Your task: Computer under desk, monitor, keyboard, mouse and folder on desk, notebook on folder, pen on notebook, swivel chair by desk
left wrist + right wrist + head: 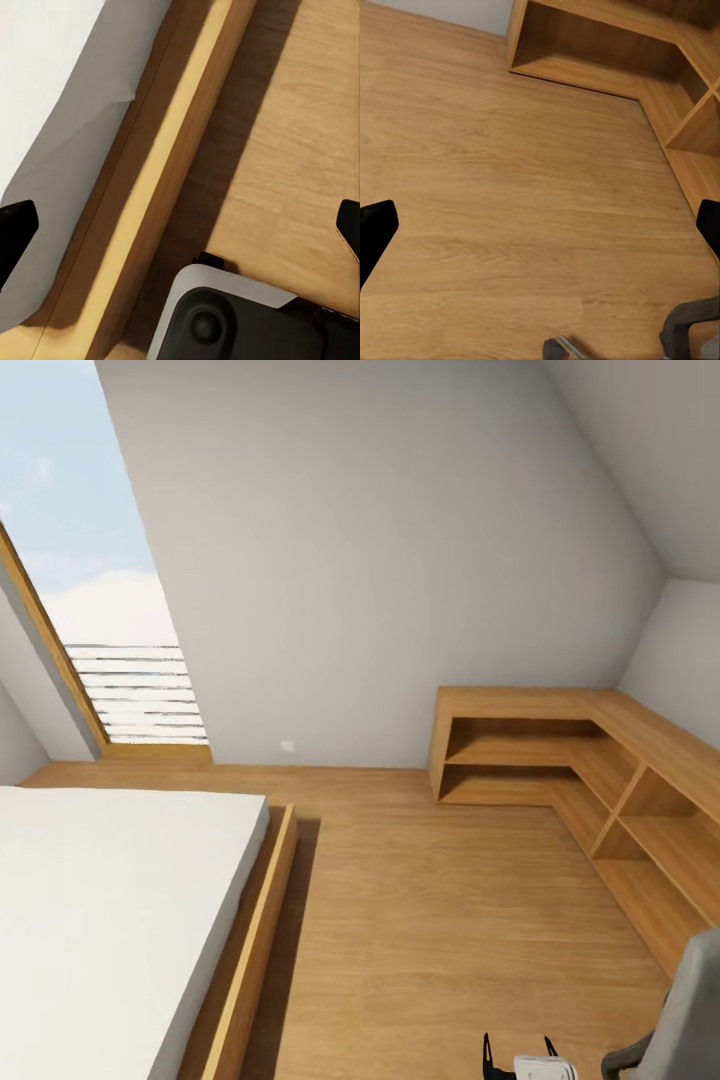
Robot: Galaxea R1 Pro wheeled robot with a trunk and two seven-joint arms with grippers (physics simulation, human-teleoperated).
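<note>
Right wrist view looks along the right tool, its two black fingertips set wide apart at the frame edges with nothing between them, over bare oak-coloured plank floor. Left tool is likewise spread wide and empty, hanging above the light-wood bed frame and the white mattress beside it.

Outward from the tools in the head view, the grey padded swivel chair shows at about 4 o'clock, its back and a dark armrest just inside the frame; its chrome base peeks into the right wrist view. At 2 o'clock a low light-wood L-shaped shelf unit wraps the corner, its compartments bare. At 10 o'clock stands a tall slanted window.

Judging by this, the tidying looks barely begun: both tools carry nothing, and the chair stands on open floor near the shelves, so it apparently awaits moving to the worktop.
</note>
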